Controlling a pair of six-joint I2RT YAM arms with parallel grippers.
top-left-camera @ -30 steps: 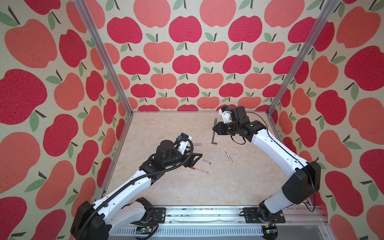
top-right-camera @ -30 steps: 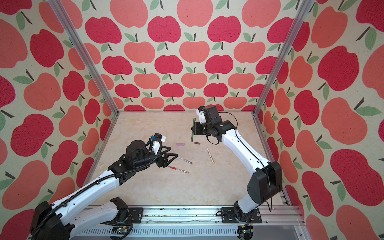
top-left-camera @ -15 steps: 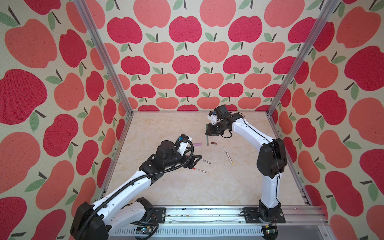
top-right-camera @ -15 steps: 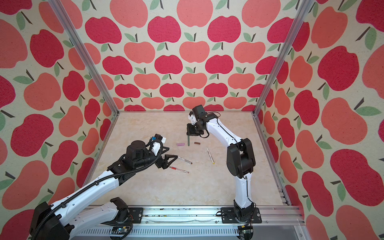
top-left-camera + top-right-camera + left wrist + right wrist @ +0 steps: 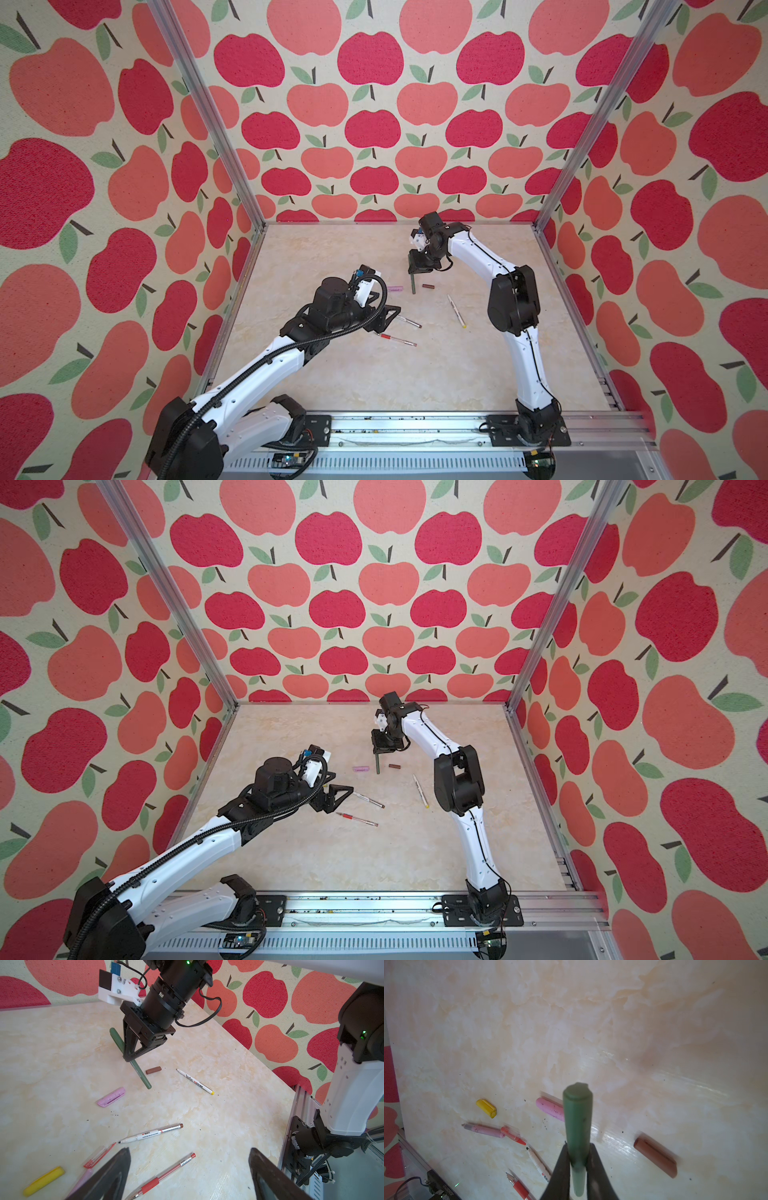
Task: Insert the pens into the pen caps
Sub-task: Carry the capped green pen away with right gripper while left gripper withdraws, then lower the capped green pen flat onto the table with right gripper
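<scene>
Between the wide-spread fingers (image 5: 112, 1176) of our left gripper (image 5: 188, 1149) we see the table (image 5: 239, 1088). Nearest on it lie a red pen (image 5: 164, 1178), a pink pen (image 5: 86, 1174), a yellow cap (image 5: 44, 1181) and a red cap (image 5: 97, 1156), then a white-and-brown pen (image 5: 151, 1133); farther off lie a lilac cap (image 5: 111, 1097), a brown cap (image 5: 153, 1070) and a white-and-yellow pen (image 5: 195, 1082). We note the right gripper (image 5: 129, 1058) clamped on a tilted green pen (image 5: 142, 1075), whose lower end points down between the lilac and brown caps.
</scene>
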